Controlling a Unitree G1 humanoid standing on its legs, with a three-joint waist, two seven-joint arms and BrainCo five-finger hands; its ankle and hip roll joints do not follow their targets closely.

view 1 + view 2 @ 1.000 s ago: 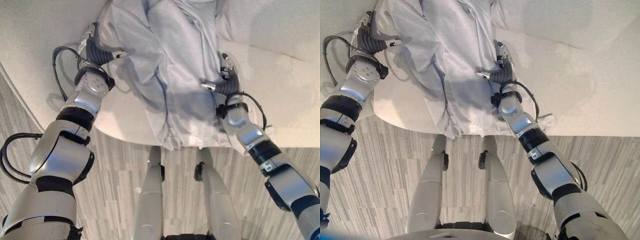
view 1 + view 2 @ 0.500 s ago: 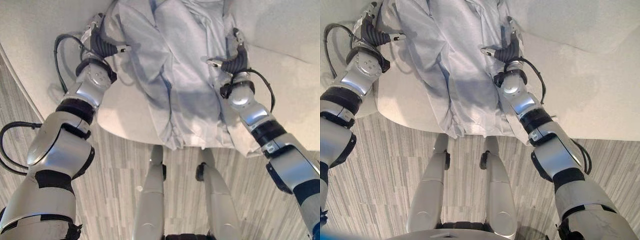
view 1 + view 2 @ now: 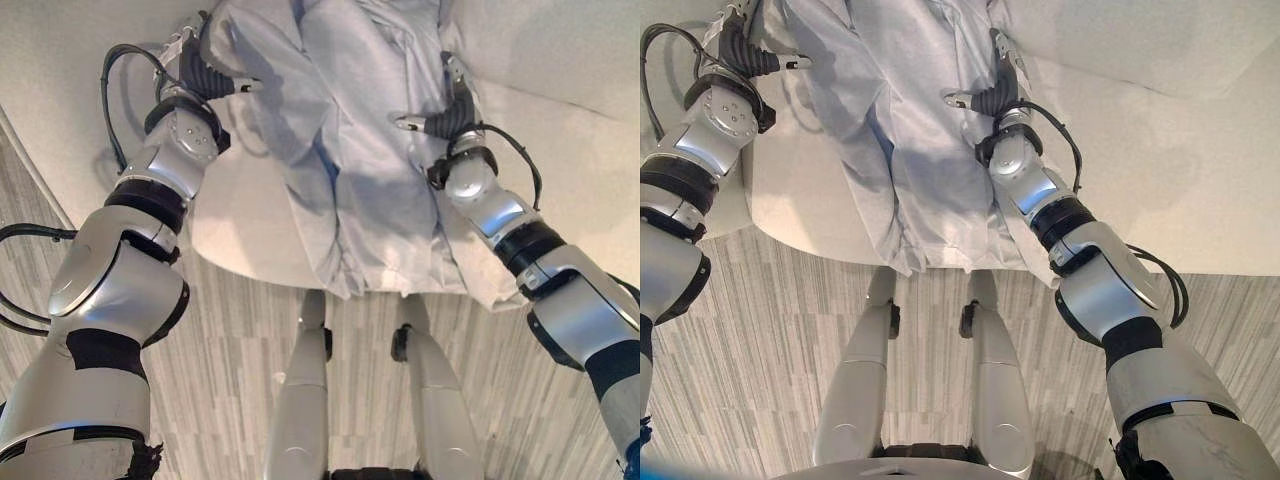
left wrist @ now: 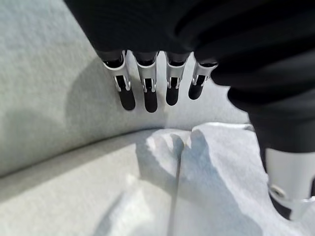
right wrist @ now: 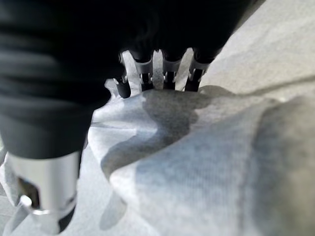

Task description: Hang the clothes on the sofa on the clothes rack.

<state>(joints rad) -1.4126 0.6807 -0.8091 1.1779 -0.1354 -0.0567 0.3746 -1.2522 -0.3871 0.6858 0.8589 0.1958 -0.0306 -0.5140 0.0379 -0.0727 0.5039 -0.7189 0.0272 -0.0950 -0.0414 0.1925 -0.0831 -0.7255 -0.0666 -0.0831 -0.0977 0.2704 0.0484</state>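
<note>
We are flanking pale grey garment (image 3: 350,150) lying spread on cream sofa (image 3: 560,140), hem drooping over seat edge toward floor. Left hand (image 4: 162,88) is hovering at garment's left edge, fingers straight, thumb apart, holding nothing. Right hand (image 5: 157,73) is reaching along right edge, fingers extended above cloth, thumb spread. We are likely bracketing shoulders for two-handed lift; no grasp yet.

Left hand (image 4: 162,54): dark ribbed cover, silver fingers (image 4: 147,88) straight in a row, dark tips clear of any surface.
Thumb (image 4: 290,189): apart from the fingers, extended beside the cloth.
Garment (image 4: 206,182): pale, creased, lying below the fingertips, not grasped.
Sofa (image 4: 49,108): off-white cushion past the fingers; seam running under the garment edge.
</note>
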